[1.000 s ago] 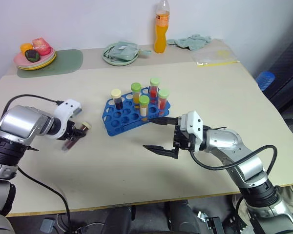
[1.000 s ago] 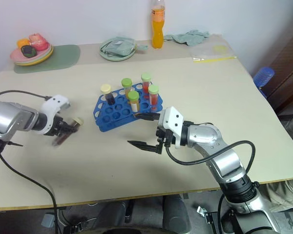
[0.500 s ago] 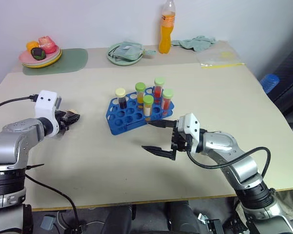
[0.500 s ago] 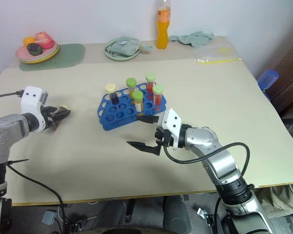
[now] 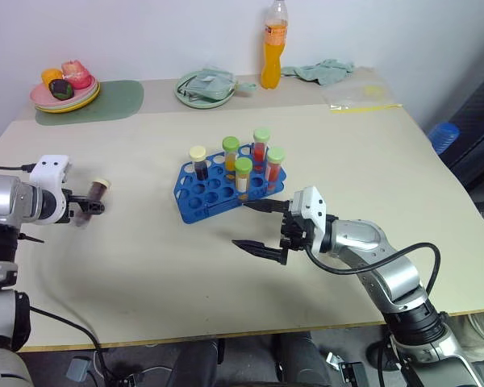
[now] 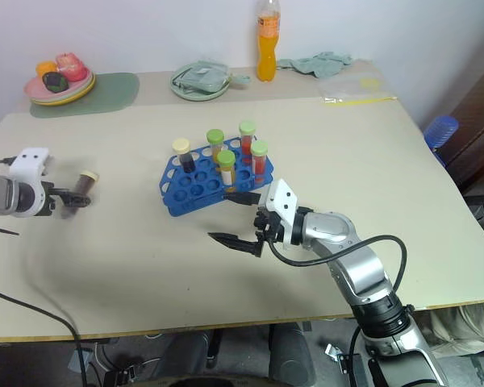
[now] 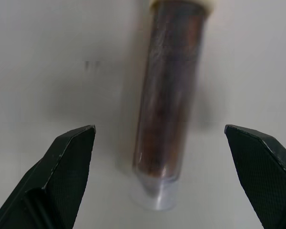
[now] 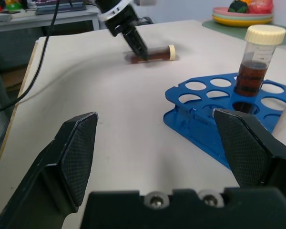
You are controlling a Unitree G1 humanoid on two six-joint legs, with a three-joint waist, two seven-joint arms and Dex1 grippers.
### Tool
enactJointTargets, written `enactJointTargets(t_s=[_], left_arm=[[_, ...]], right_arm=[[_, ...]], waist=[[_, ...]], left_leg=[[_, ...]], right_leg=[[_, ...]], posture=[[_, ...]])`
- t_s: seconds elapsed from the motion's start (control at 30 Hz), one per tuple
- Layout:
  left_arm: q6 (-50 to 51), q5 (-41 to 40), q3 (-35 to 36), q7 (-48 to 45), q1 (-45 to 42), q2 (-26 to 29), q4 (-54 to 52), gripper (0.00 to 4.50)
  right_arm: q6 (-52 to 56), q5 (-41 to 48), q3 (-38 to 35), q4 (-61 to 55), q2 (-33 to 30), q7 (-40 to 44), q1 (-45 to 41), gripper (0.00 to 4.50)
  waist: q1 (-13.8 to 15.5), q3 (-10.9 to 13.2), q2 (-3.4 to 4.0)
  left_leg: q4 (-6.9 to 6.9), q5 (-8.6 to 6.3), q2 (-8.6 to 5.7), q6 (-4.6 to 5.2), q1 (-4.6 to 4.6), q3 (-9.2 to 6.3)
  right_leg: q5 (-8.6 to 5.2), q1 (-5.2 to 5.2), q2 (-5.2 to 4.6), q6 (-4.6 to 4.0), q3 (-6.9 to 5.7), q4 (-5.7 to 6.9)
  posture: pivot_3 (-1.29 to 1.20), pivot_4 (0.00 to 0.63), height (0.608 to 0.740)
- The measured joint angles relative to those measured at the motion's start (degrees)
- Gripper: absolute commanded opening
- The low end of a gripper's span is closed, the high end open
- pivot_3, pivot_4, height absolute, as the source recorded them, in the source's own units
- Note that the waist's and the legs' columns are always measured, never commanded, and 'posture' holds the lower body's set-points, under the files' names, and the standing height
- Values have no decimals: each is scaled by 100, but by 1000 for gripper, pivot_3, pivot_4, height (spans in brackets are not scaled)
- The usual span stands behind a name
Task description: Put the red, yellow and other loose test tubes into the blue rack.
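Lying on the bench near its left edge, a dark brown test tube with a cream cap is resting between the spread fingers of the left tool, which is angling downward, released. Well apart, the blue rack is holding five capped tubes upright. Just beside the rack, the right tool is pointing level toward it, fingers spread wide, grasping nothing.
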Motion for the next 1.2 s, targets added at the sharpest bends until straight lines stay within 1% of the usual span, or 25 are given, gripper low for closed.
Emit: enactJointTargets(t_s=[0.13, 0.17, 0.23, 0.37, 0.4, 0.43, 0.5, 0.53, 0.57, 0.6, 0.63, 0.7, 0.73, 0.8, 0.83, 0.9, 0.93, 0.97, 1.0, 1.1, 1.2], left_arm=[[-404, 305, -401, -362, -396, -103, 727, 4464], [-508, 380, -484, -464, -446, -142, 845, 4234], [-613, 466, -554, -591, -583, -189, 1001, 3640], [-636, 598, -555, -663, -669, -264, 1096, 1570], [-630, 613, -542, -669, -669, -270, 1093, 1143], [-617, 619, -485, -637, -652, -276, 1074, 810], [-651, 617, -218, -426, -539, -323, 951, 808], [-831, 618, -8, -243, -390, -359, 783, 808], [-1267, 621, 298, 3, -99, -422, 439, 808], [-1911, 629, 662, 305, 259, -541, -18, 808], [-2504, 655, 947, 625, 553, -697, -429, 808], [-3705, 712, 1555, 1339, 1104, -1214, -1422, 808], [-4047, 640, 1794, 1518, 1278, -1448, -1801, 808], [-4602, 236, 2355, 1632, 1847, -2112, -2987, 808], [-4872, -18, 2421, 1579, 2193, -2480, -3683, 808], [-5270, -276, 2339, 1540, 2726, -3095, -4565, 808], [-5510, -308, 2171, 1571, 3024, -3456, -4982, 808], [-5741, -261, 1842, 1638, 3326, -3820, -5359, 808], [-5911, -128, 1468, 1690, 3544, -4068, -5563, 808], [-6419, 422, 607, 1784, 3827, -4447, -5618, 808], [-7142, 932, 135, 1944, 3830, -4768, -5200, 808]], right_arm=[[37, 1, -4, -2, 10, -74, 9, 4294], [44, 1, -4, -5, 11, -83, 12, 4294], [68, 2, -10, -12, 13, -116, 32, 4294], [84, 6, -11, -69, 14, -176, 79, 4294], [84, 9, -12, -74, 13, -180, 80, 4294], [85, 14, -13, -78, 12, -181, 82, 4294], [88, 43, -15, -81, 9, -181, 88, 4294], [91, 57, -20, -87, 7, -179, 91, 4294], [97, 67, -27, -99, 1, -175, 101, 4294], [112, 97, -40, -111, -6, -172, 123, 4294], [130, 114, -47, -116, -13, -170, 141, 4294], [156, 130, -46, -118, -7, -169, 153, 4294], [159, 138, -45, -117, -3, -175, 152, 4294], [96, 113, -64, -91, 2, -214, 167, 4294], [46, 91, -100, -28, 3, -253, 178, 4294], [-36, 20, -156, 86, 1, -322, 194, 4294], [-91, -27, -196, 159, 0, -358, 219, 4294], [-140, -71, -238, 276, -3, -392, 237, 4294], [-181, -106, -256, 362, -1, -421, 239, 4294], [-273, -169, -271, 502, 1, -458, 256, 4294], [-359, -237, -276, 582, 5, -499, 266, 4294]], waist=[[2, -1, -2], [-3, -1, -2], [-1, -1, -2], [-12, -1, -3], [-13, -1, -3], [-13, -1, -3], [-13, -1, -3], [-12, -1, -3], [-14, -1, -3], [-11, -1, -3], [3, -1, -3], [30, -3, -7], [43, -4, -8], [37, -5, -8], [40, -5, -8], [39, -6, -9], [39, -6, -9], [47, -7, -10], [54, -7, -10], [49, -8, -9], [40, -11, -4]], left_leg=[[1, 1, 0, -1, 0, 0], [1, 1, 0, -1, 0, 1], [1, 1, 0, -1, 0, 0], [2, 1, 1, -1, 0, 0], [2, 1, 1, -1, 0, -1], [2, 1, 1, -1, 0, -1], [1, 1, 3, -1, 0, -3], [2, 1, 9, -1, -1, -9], [2, 2, 18, -2, -3, -16], [-1, 3, 19, -5, -4, -18], [2, 15, 19, -26, -7, -19], [3, 18, 18, -32, -10, -19], [4, 17, 17, -31, -11, -20], [2, 13, 17, -24, -10, -14], [3, 13, 15, -25, -10, -12], [4, 11, 14, -22, -9, -9], [4, 6, 15, -14, -7, -6], [5, 5, 13, -12, -4, 1], [6, 5, 12, -11, -4, 7], [8, 6, 6, -11, 3, 13], [7, 5, 7, -9, 6, 17]], right_leg=[[0, 1, 0, 0, 0, 2], [0, 0, 0, 0, 0, 2], [0, -1, 0, 0, 0, 5], [0, -1, 0, 0, 0, 6], [0, -1, 0, 0, 0, 6], [0, -1, 0, 0, 0, 7], [0, -2, 0, 0, 0, 7], [0, -4, -1, 0, 1, 9], [0, -7, -4, 0, 1, 9], [0, -11, -9, -1, 5, 8], [1, -12, -10, -1, 4, 9], [4, -13, -12, -3, 5, 3], [6, -10, -13, -2, 3, 1], [9, -6, -16, 2, 6, -10], [10, -4, -18, 2, 7, -12], [11, -2, -18, 3, 7, -13], [11, 0, -17, 3, 8, -14], [11, 6, -16, 3, 7, -13], [11, 7, -14, 3, 7, -12], [16, 10, -4, -4, 7, -10], [16, 12, -4, -4, 7, -11]], posture=[[0, 150, 740], [0, 150, 740], [0, 150, 740], [0, 150, 740], [0, 150, 740], [0, 150, 740], [0, 150, 740], [0, 150, 740], [0, 150, 740], [0, 150, 740], [0, 150, 740], [0, 150, 740], [0, 150, 740], [0, 150, 740], [0, 150, 740], [0, 150, 740], [0, 150, 740], [0, 150, 740], [0, 150, 740], [0, 150, 740], [0, 150, 740]])
